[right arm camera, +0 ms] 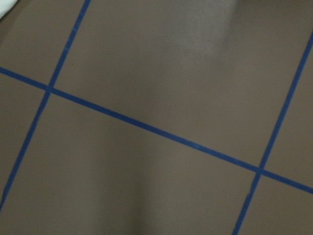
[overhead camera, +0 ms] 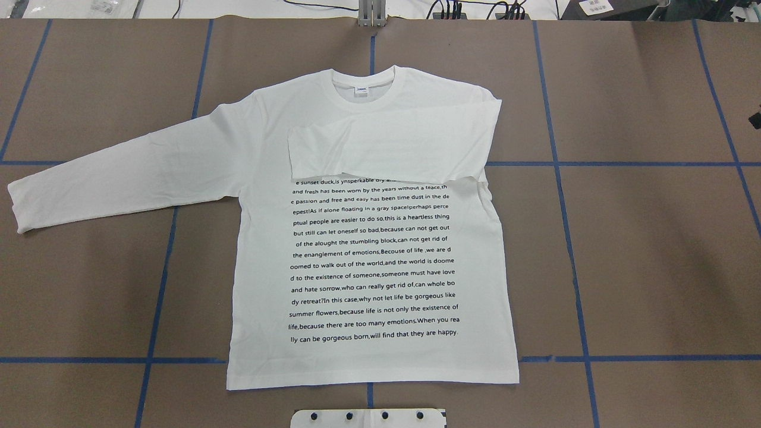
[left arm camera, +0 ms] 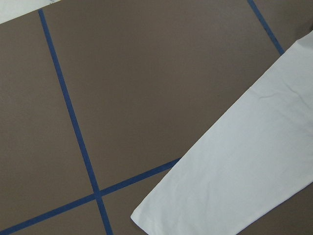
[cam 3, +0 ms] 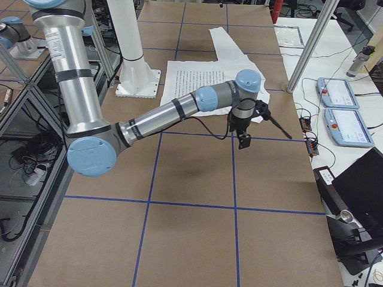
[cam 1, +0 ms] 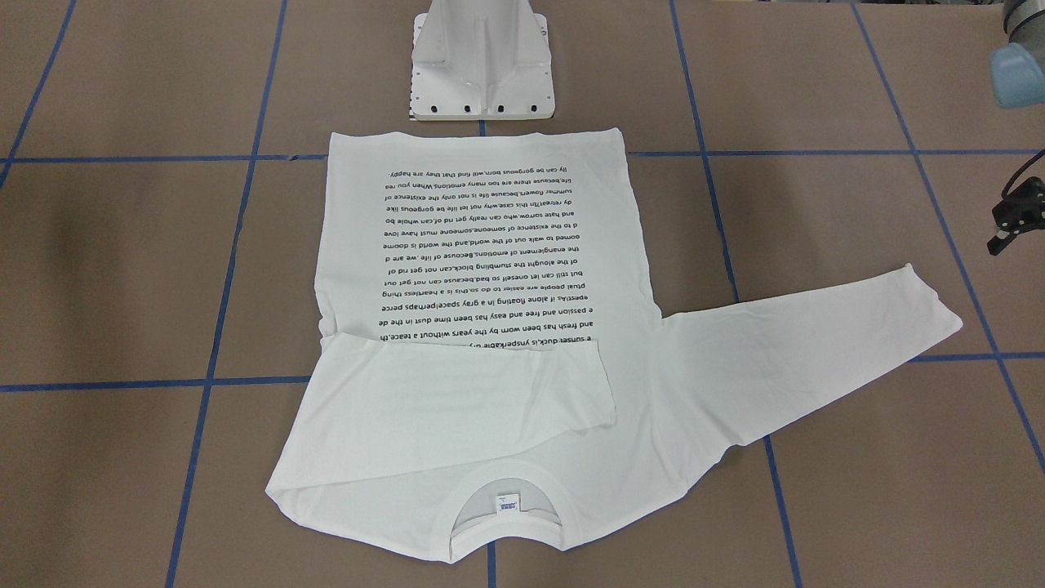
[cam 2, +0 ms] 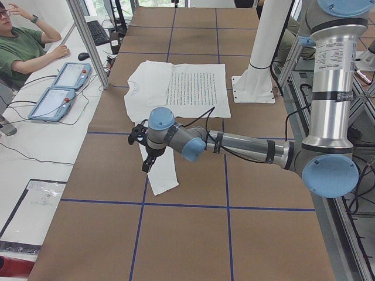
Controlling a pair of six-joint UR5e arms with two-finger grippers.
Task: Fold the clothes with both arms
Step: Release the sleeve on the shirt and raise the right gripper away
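Shirt (overhead camera: pixel 380 249) lies print-up on the worktop (overhead camera: pixel 654 267), folded sleeve (overhead camera: pixel 392 148) across its chest. The left end effector (cam 2: pixel 146 161) hovers by the outstretched sleeve (overhead camera: pixel 89 178), likely to fold it. I cannot tell its spread, nor that of the right end effector (cam 3: pixel 248 134).

The T-shirt (overhead camera: pixel 368 238) was white with rows of small black text. The table (overhead camera: pixel 654 267) was brown, gridded with blue tape lines (overhead camera: pixel 594 163). The left arm (cam 2: pixel 246 146) and right arm (cam 3: pixel 161 116) were silver-grey, light blue at the joints.
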